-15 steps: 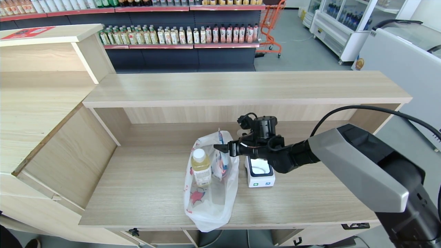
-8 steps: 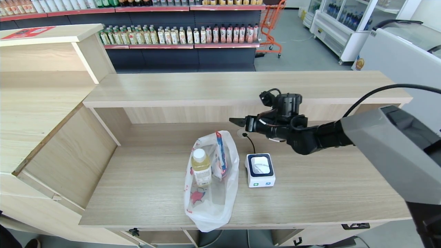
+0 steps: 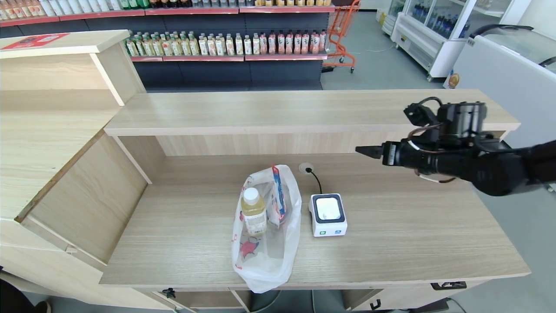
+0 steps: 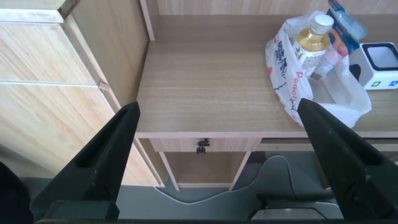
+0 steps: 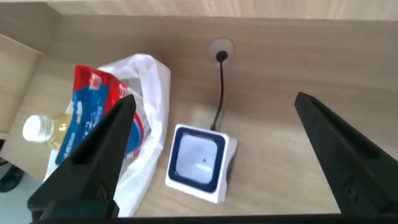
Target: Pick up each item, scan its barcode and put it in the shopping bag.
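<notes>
Pulled back from over the shopping bag (image 3: 265,248), the right gripper (image 3: 368,151) hovers high with its arm level, jaws spread and empty. Below to its left sits the scanner (image 3: 328,214), with the bag holding the bottle (image 3: 253,211) and snack packet (image 3: 278,193) farther left. Likewise the left gripper (image 4: 219,107) is spread, empty.

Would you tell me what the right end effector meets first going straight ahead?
Probably the scanner cable, centred ahead of the open right end effector in its wrist view; depth is unclear.
</notes>
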You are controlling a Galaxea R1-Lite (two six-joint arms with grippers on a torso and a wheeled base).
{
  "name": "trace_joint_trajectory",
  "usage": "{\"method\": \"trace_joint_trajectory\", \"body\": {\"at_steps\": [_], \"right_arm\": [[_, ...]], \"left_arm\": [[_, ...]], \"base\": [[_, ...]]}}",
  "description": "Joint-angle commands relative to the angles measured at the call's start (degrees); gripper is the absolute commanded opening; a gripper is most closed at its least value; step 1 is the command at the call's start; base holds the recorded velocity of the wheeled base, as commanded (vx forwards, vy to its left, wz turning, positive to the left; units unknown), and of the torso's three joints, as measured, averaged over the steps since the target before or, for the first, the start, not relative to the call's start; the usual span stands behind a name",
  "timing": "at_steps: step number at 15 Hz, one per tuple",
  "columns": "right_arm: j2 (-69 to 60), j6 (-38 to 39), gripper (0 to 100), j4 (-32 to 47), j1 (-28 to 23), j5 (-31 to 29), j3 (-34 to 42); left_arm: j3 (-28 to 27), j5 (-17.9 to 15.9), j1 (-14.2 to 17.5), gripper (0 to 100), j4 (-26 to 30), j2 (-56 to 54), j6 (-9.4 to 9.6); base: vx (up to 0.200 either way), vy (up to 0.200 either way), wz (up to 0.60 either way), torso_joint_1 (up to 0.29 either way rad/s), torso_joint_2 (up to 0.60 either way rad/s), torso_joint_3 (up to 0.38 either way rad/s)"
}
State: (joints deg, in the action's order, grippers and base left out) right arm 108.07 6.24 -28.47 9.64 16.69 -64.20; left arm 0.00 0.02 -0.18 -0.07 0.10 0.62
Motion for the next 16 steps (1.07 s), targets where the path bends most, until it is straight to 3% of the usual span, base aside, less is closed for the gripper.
{"method": "trace_joint_trajectory", "body": {"at_steps": [1,2,7,9,10,11,16], "right_arm": [[-23.1,-1.0,100,0.0,-2.9,-6.0,19.6],[-33.5,-1.3,100,0.1,-3.1,-9.1,28.4],[-75.6,-4.7,100,6.2,-5.6,-12.6,61.2],[-88.7,-6.9,100,12.4,-5.9,-11.9,64.2],[-97.4,-8.4,100,24.2,-6.4,-12.4,64.2],[-102.6,-8.9,100,28.7,-7.0,-13.2,63.9],[-103.3,-8.8,100,28.5,-6.7,-13.3,64.2]], "left_arm": [[0.0,0.0,0.0,100,0.0,0.0,-0.01],[0.0,0.1,0.0,100,0.0,0.0,-0.01],[0.0,0.0,0.0,100,0.0,0.0,-0.01],[0.0,0.0,0.0,100,0.0,0.0,-0.01],[0.0,0.0,0.0,100,0.0,0.0,-0.01],[0.0,0.1,0.0,100,0.0,0.0,-0.01],[0.0,0.0,0.0,100,0.0,0.0,-0.01]], "base": [[0.0,0.0,0.0,0.0,0.0,0.0],[0.0,0.0,0.0,0.0,0.0,0.0],[0.0,0.0,0.0,0.0,0.0,0.0],[0.0,0.0,0.0,0.0,0.0,0.0],[0.0,0.0,0.0,0.0,0.0,0.0],[0.0,0.0,0.0,0.0,0.0,0.0],[0.0,0.0,0.0,0.0,0.0,0.0]]}}
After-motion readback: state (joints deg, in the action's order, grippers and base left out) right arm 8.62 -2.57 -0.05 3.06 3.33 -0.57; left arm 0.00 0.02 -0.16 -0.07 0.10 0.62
